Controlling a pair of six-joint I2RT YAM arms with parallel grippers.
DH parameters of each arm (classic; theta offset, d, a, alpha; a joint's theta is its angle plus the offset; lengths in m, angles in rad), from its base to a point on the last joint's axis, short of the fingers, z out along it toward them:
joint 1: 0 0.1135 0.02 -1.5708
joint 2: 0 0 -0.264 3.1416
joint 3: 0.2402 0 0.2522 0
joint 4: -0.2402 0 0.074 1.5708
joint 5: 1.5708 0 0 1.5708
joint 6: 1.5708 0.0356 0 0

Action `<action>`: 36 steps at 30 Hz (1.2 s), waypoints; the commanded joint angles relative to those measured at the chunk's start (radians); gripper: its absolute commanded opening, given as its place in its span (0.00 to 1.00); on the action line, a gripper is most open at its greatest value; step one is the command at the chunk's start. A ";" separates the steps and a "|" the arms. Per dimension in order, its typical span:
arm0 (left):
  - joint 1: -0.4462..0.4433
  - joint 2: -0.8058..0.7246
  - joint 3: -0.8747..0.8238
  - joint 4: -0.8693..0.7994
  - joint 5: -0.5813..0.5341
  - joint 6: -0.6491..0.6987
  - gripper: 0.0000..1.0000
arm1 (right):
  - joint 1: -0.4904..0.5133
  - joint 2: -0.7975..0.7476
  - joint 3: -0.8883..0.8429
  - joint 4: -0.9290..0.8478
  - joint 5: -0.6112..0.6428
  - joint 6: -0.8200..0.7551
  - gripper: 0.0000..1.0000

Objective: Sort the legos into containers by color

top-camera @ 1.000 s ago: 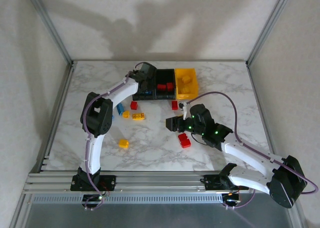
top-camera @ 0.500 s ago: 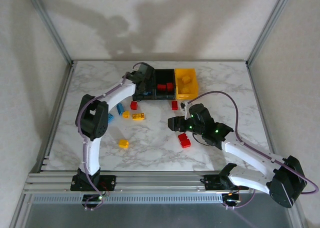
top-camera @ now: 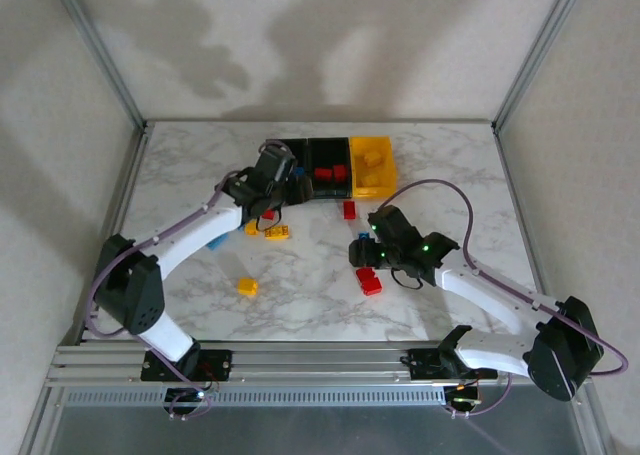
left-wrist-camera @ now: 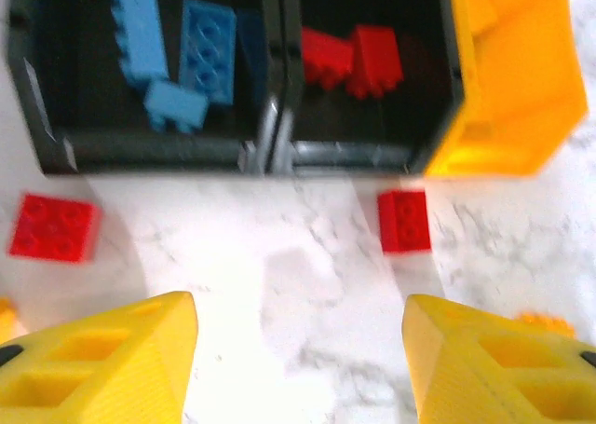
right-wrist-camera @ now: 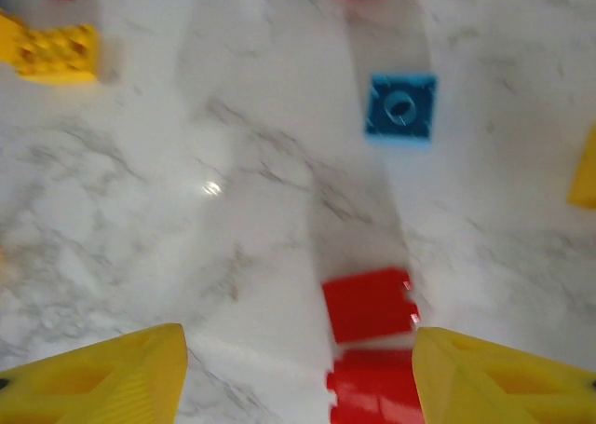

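Three joined containers stand at the back: a black bin [left-wrist-camera: 140, 152] holding blue legos [left-wrist-camera: 186, 51], a black bin [left-wrist-camera: 354, 152] holding red legos [left-wrist-camera: 354, 59], and a yellow bin [left-wrist-camera: 503, 98]. My left gripper [left-wrist-camera: 298, 312] hovers open and empty just in front of them [top-camera: 272, 187]. Red legos [left-wrist-camera: 53, 228] [left-wrist-camera: 403, 221] lie on the marble ahead of it. My right gripper [right-wrist-camera: 298, 349] is open and empty above two red legos [right-wrist-camera: 371, 305] near its right finger, mid-table [top-camera: 365, 252]. A blue lego [right-wrist-camera: 400, 105] lies beyond them.
Loose yellow legos [top-camera: 277, 232] [top-camera: 247, 286] and a blue one [top-camera: 215, 241] lie left of centre on the marble table [top-camera: 450, 175]. A red lego [top-camera: 349, 210] sits in front of the yellow bin [top-camera: 390, 175]. Metal frame posts rise at the back corners.
My left gripper has drawn back from the blue bin and opened wider while its elbow swung out to the left. My right gripper shifted slightly right above the red pair and opened a little more.
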 commanded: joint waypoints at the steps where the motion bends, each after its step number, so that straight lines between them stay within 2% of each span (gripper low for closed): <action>1: -0.022 -0.087 -0.117 0.108 0.140 -0.047 0.62 | 0.025 0.008 -0.023 -0.127 0.018 0.045 0.67; 5: -0.047 -0.162 -0.248 0.156 0.276 -0.071 0.62 | 0.053 0.035 -0.053 -0.106 0.004 0.070 0.69; 10: -0.086 -0.235 -0.343 0.041 0.223 -0.052 0.62 | 0.063 0.085 -0.085 -0.046 0.000 0.066 0.71; 18: -0.086 -0.352 -0.452 0.030 0.219 -0.078 0.63 | 0.066 0.184 -0.116 0.027 -0.001 0.053 0.70; 22: -0.085 -0.365 -0.459 0.019 0.220 -0.073 0.63 | 0.071 0.218 -0.125 0.046 -0.017 0.045 0.62; 29: -0.083 -0.348 -0.448 0.022 0.203 -0.075 0.63 | 0.075 0.212 -0.073 -0.025 -0.008 0.034 0.40; 36: -0.080 -0.353 -0.448 0.057 0.143 -0.111 0.63 | 0.073 0.114 0.077 -0.160 0.024 0.010 0.39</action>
